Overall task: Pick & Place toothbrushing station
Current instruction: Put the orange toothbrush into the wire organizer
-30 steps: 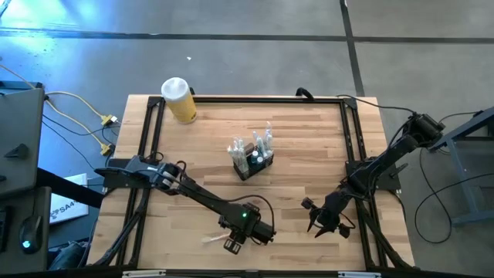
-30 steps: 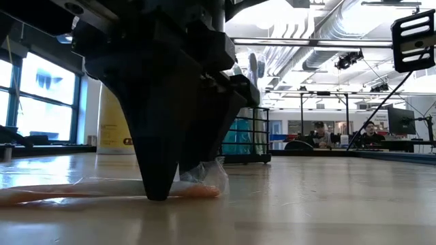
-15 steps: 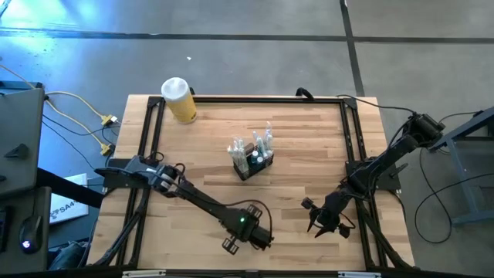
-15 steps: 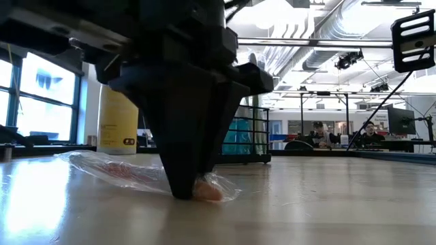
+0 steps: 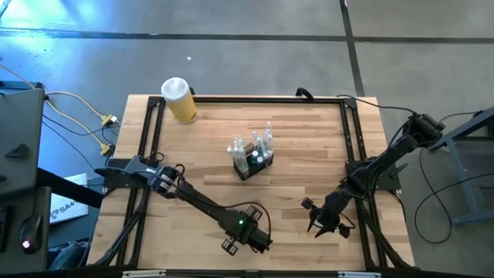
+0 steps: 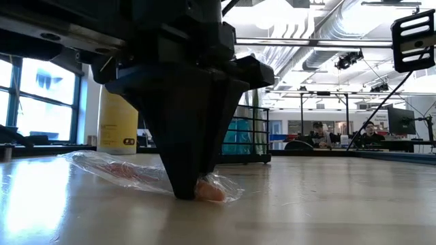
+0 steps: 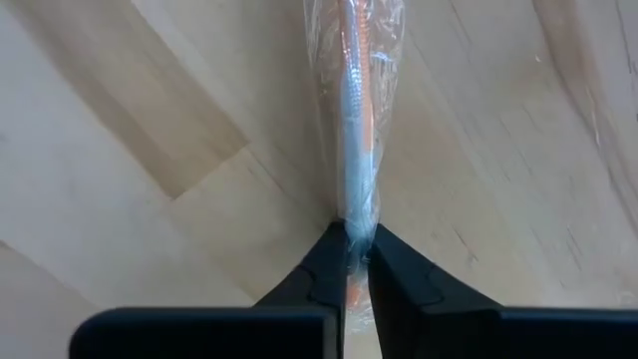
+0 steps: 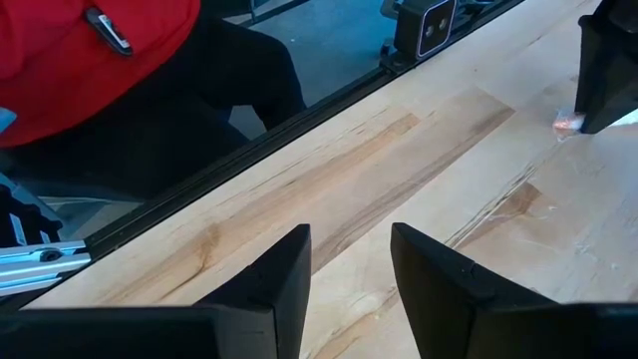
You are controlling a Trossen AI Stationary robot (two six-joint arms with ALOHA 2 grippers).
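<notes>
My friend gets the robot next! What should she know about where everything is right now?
Left gripper: shut on a plastic-wrapped toothbrush, down on the table near its front edge.
Right gripper: open, empty, waiting over the table's front right part.
Caddy: standing mid-table with several wrapped items already in it.
Yellow jar: back left corner, untouched.
Done: the toothbrush is gripped.
Left: lift it, carry it to the caddy and drop it into a compartment.
</notes>
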